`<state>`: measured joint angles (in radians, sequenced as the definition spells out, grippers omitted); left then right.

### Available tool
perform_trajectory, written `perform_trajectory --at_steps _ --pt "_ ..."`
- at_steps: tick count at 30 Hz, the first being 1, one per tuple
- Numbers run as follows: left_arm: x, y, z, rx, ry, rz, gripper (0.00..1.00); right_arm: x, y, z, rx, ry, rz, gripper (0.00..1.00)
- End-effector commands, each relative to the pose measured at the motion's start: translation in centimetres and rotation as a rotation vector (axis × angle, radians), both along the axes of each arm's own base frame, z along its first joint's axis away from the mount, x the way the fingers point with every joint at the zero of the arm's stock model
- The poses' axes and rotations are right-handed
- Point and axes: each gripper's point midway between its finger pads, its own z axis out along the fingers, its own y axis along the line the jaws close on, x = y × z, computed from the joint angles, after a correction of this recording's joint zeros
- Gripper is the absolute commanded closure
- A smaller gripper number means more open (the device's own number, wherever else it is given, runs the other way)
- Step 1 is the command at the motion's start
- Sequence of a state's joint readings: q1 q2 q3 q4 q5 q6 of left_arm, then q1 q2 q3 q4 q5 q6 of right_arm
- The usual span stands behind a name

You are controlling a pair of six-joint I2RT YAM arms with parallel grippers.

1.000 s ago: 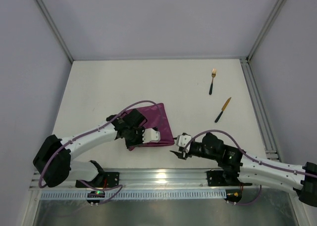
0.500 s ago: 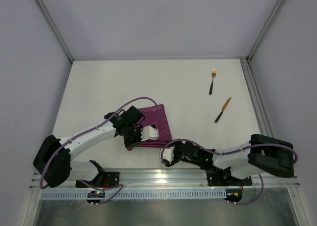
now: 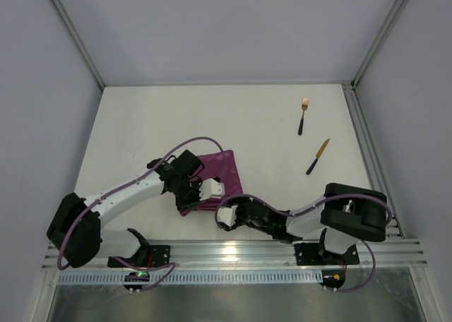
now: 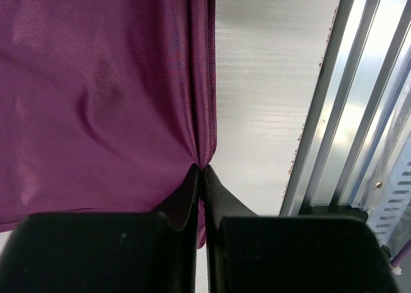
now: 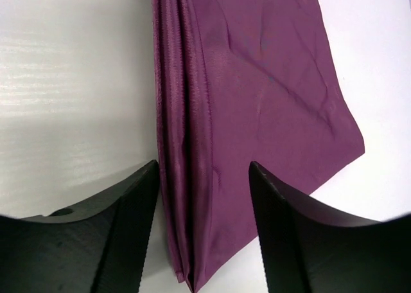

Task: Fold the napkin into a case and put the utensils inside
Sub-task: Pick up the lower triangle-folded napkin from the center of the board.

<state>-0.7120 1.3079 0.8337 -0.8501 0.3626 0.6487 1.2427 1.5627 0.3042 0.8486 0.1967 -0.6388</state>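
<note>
At the near side of the table (image 3: 155, 117), the napkin (image 3: 229, 172) lies as a folded magenta oblong, and we take it as our landmark. The left gripper (image 3: 212, 190) sits on the napkin's near edge, clenched on the cloth. The right gripper (image 3: 224, 217) lies just on the near side of that edge, jaws spread and grasping nothing. The two grippers are close beside each other.

From above, the left arm's wrist and its purple cable (image 3: 199, 140) cover the napkin's left part, so the top view gives us only its right part and far edge. Just nearer than the napkin runs the metal rail (image 3: 233, 250) that carries the arm bases. The utensils lie well apart from the napkin, off to its right and farther back. The knife (image 3: 318, 156) is the closer of the two to the napkin, and the fork (image 3: 303, 116) lies beyond it. They are apart from each other.

The left wrist view shows what the top view hides: the fingertips (image 4: 192, 177) are pressed together on the napkin's folded edge. The cloth puckers toward that pinch, with the rail off to one side.

The right wrist view shows the stacked layers of the fold running between the two spread fingers (image 5: 131, 229). We cannot tell whether either finger brushes the cloth. Only the top view takes in the knife and fork.
</note>
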Motion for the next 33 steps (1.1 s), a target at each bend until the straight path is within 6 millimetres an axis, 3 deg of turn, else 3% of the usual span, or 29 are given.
perform_trajectory --at_steps 1,6,10,14,15,23,26,31,33 --pt "0.1 -0.6 1.5 -0.053 -0.007 -0.019 1.00 0.3 -0.2 -1.1 -0.028 0.012 -0.039 0.40" --pt "-0.1 -0.3 1.4 -0.054 0.006 -0.018 1.00 0.5 -0.7 -1.7 -0.045 0.020 -0.069 0.50" --pt "0.0 -0.1 1.4 -0.055 0.017 -0.010 1.00 0.2 -0.7 -2.2 -0.057 0.050 -0.064 0.77" --pt "-0.1 0.4 1.2 -0.055 0.031 -0.005 1.00 -0.7 -0.6 -1.8 -0.059 0.106 -0.037 0.92" --pt "-0.2 0.4 1.2 -0.059 0.036 -0.006 1.00 -0.9 0.1 -0.8 -0.029 0.127 -0.031 0.95" --pt "-1.3 1.5 0.9 -0.051 0.111 -0.029 1.00 -4.2 0.7 0.4 -0.070 0.308 0.071 0.96" --pt "-2.3 2.2 1.3 -0.058 0.152 -0.060 1.00 -6.5 1.1 1.0 -0.078 0.413 0.154 0.96" --pt "-3.7 2.3 2.2 -0.093 0.203 -0.117 0.80 -9.0 1.9 1.6 -0.069 0.571 0.239 0.96" --pt "-3.9 2.3 2.1 -0.097 0.210 -0.121 0.71 -8.6 1.8 1.4 -0.060 0.622 0.228 0.96"
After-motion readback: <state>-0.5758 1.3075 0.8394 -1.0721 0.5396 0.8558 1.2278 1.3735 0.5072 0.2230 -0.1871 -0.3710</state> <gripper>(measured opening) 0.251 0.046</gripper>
